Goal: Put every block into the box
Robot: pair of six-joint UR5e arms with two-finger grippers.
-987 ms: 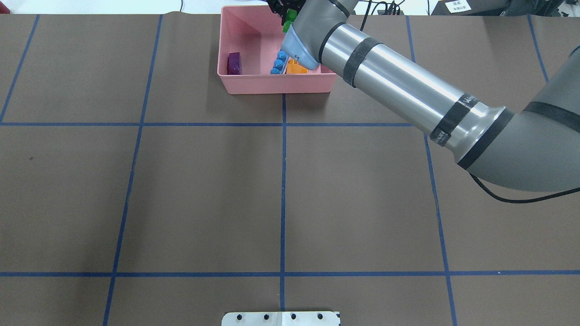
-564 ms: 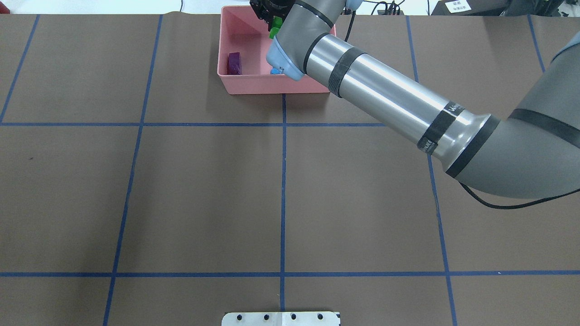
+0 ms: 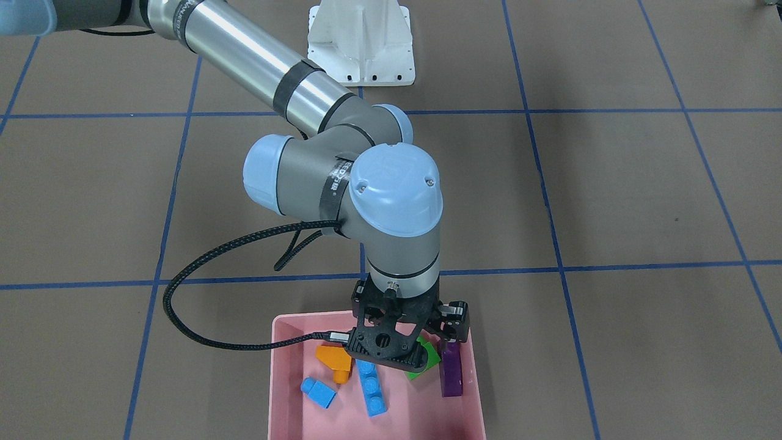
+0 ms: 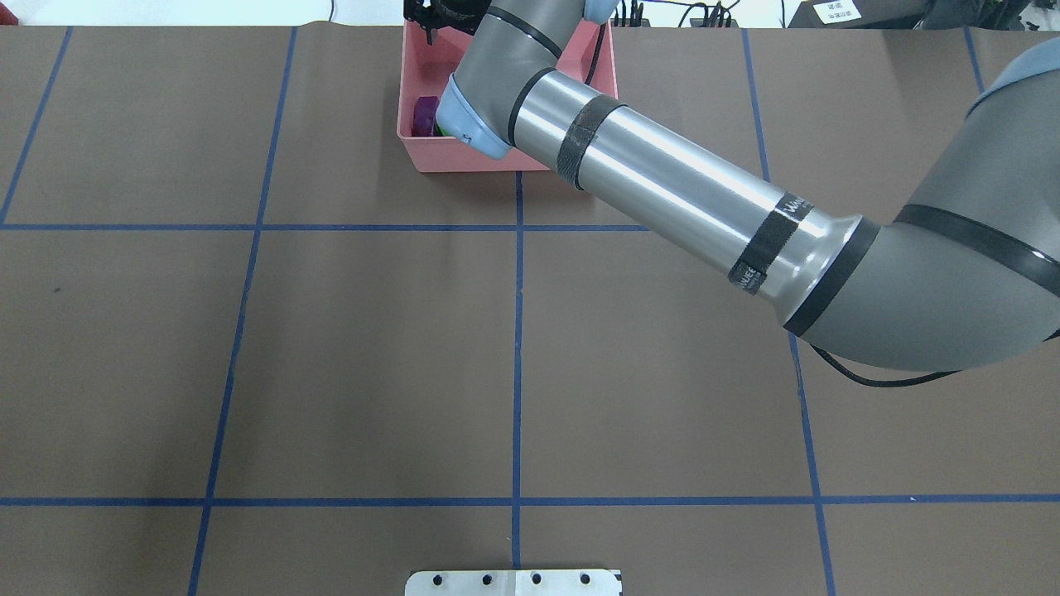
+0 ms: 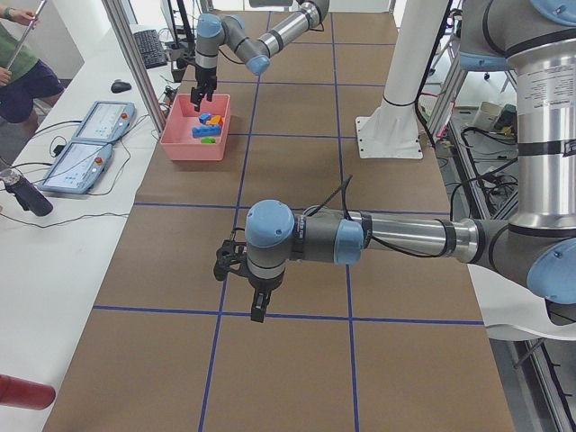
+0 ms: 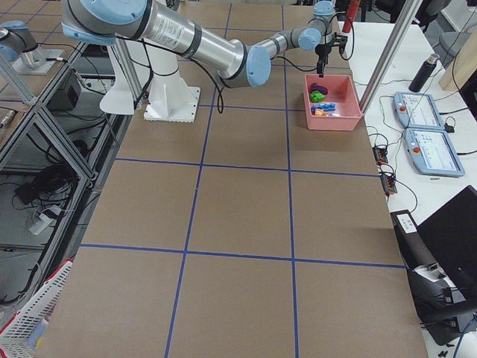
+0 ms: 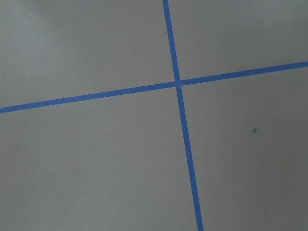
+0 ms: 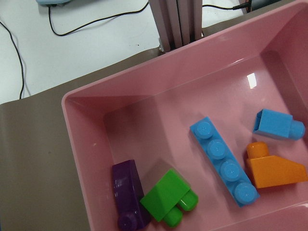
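Note:
The pink box (image 3: 273,391) stands at the table's far edge and holds all five blocks. In the right wrist view its wall (image 8: 86,144) surrounds the purple block (image 8: 127,192), the green block (image 8: 166,195), the long blue block (image 8: 224,161), the small blue block (image 8: 276,126) and the orange block (image 8: 274,171). My right gripper (image 3: 415,348) hovers over the box, open and empty, just above the green block (image 3: 431,360) and beside the purple one (image 3: 452,373). My left gripper (image 5: 241,283) hangs over bare table far from the box. I cannot tell whether it is open or shut.
The white robot base (image 3: 360,43) stands mid-table on the robot's side. A black cable (image 3: 183,305) loops from the right wrist next to the box. Tablets (image 5: 85,144) and an operator are beyond the table's far edge. Blue tape lines (image 7: 178,84) cross the brown table.
My right gripper moved leftward across the box. It held the green block before. Now the green block lies on the box floor and the gripper is empty.

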